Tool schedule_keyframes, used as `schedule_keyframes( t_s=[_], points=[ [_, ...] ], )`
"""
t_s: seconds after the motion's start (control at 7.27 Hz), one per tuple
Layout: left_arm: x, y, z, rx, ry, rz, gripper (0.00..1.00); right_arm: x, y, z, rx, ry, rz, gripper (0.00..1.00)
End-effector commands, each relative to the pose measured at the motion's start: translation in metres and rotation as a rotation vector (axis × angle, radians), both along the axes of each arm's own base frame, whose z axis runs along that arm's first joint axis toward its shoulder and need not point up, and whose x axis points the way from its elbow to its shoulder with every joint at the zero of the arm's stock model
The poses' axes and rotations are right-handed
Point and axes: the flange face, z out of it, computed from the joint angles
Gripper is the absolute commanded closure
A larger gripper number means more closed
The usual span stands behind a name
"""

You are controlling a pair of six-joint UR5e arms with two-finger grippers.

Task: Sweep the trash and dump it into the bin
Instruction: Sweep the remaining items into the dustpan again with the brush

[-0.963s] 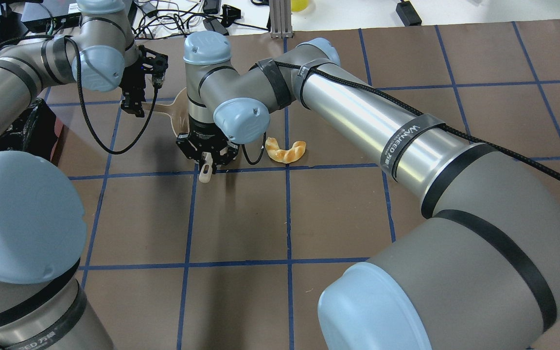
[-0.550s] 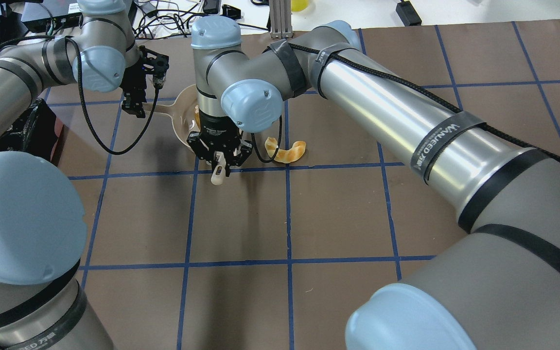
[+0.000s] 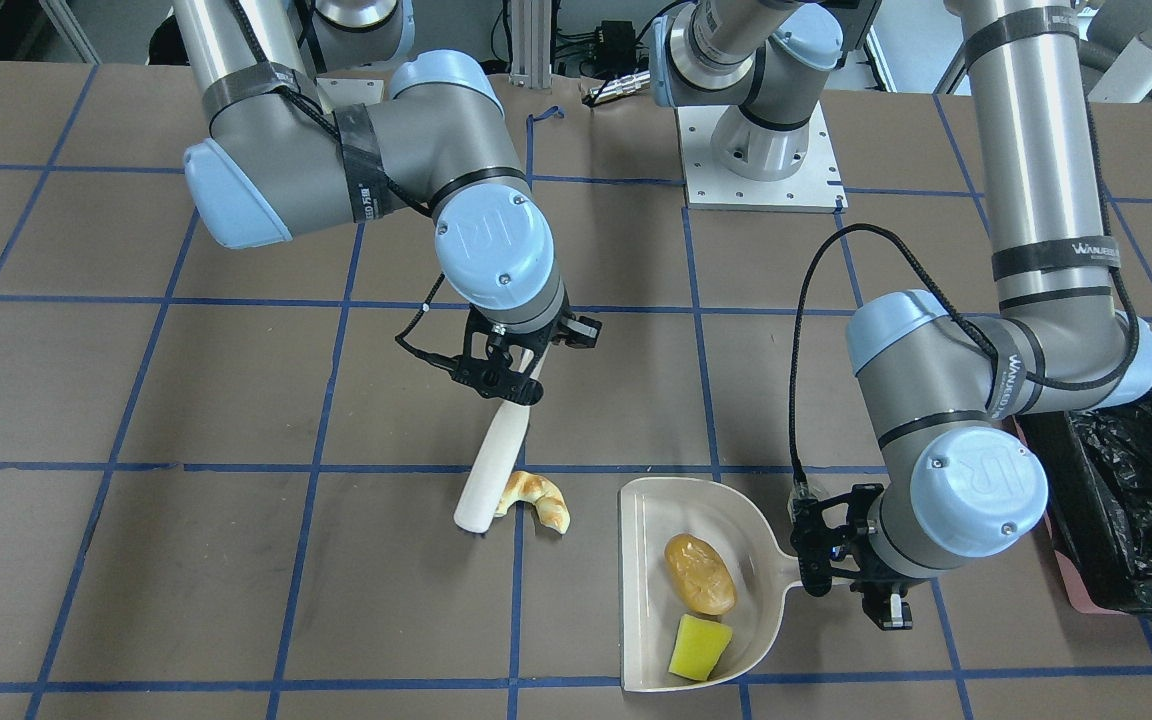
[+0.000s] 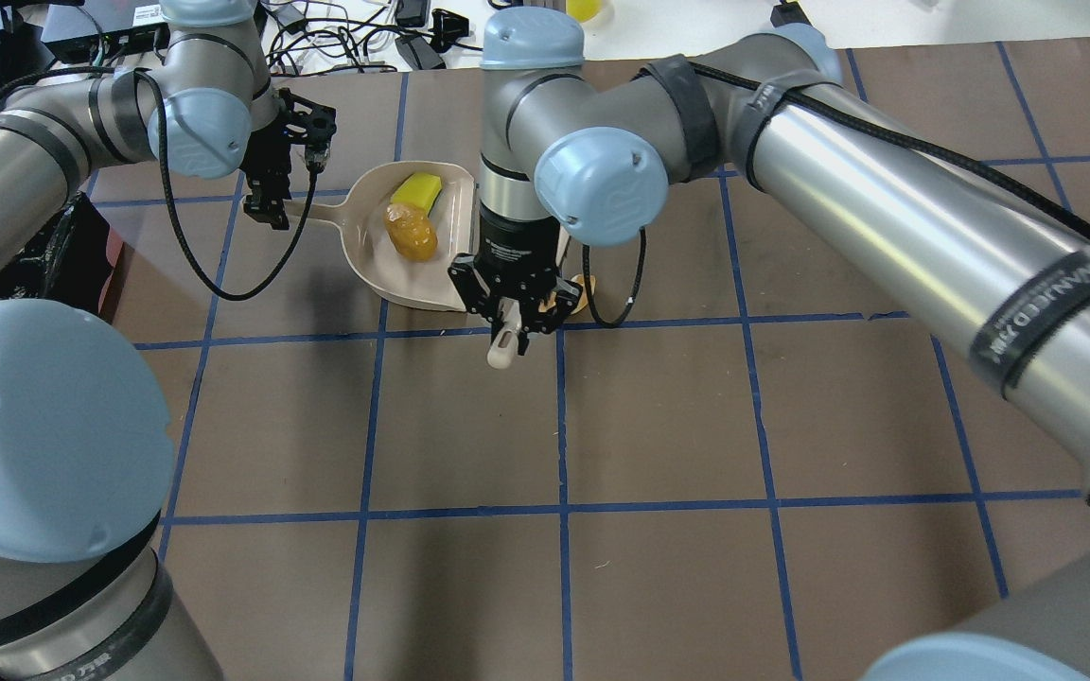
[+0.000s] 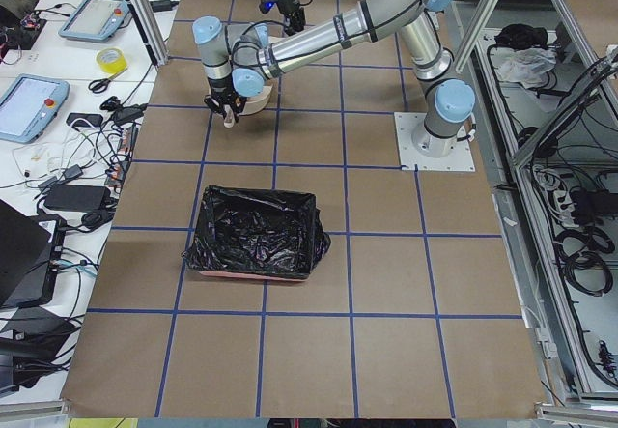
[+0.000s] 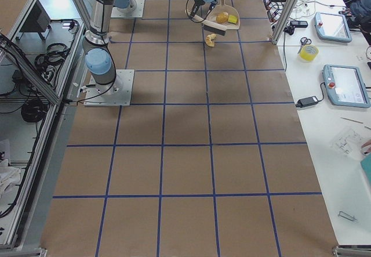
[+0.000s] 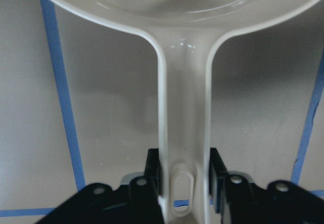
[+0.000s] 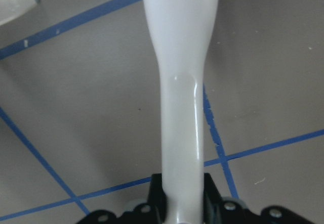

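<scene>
Item 1. My left hand [image 7: 185,183]: clenched on the flat handle of the beige plastic dustpan [image 3: 641,600]. The pan lies flat on the brown, blue-taped tabletop [image 3: 136,560], toward the edge opposite my base, with its open mouth facing my right.

Item 2. In the pan: the golden-brown potato-shaped lump [image 3: 699,573] and the yellow sponge-like wedge [image 3: 700,647], close together. I cannot tell whether they touch.

Item 3. My right hand [image 8: 183,196]: grasping the upper end of a cream-white plastic sweeper [image 3: 491,465]. It is tilted, with its lower end raised above the tabletop.

Item 4. The curved tan-and-white croissant [image 3: 539,497]: on the tabletop, clear of the sweeper's lower end and just beside the pan's mouth, outside it.

Item 5. The rectangular pink-sided bin [image 3: 1076,592], lined with a crinkled black plastic bag: toward the tabletop's left edge, near my left forearm and apart from the pan.

Item 6. Markings: "UR" on my grey-blue joint caps. The black arm bands carry white lettering beginning "WAN"; the rest is unclear.
</scene>
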Motion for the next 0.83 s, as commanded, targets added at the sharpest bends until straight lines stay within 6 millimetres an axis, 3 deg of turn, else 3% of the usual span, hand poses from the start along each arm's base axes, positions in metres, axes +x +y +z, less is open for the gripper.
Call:
schedule_keyframes(
  t_s=[0.0,0.14,0.41,0.69],
  points=[
    [-0.005,0.000,-0.003,0.003,0.001,0.004,0.92,-0.009,0.021,-0.009,0.017,0.085,-0.105,1.00],
    [-0.006,0.000,-0.003,0.002,0.001,0.003,0.92,-0.007,0.026,-0.014,0.036,0.112,-0.164,1.00],
    [-0.006,-0.001,-0.006,0.005,-0.002,0.003,0.92,0.018,0.040,-0.027,0.032,0.127,-0.167,1.00],
    [-0.006,0.000,-0.006,0.006,-0.006,0.004,0.92,0.027,0.022,-0.049,-0.021,0.095,-0.149,1.00]
  ],
)
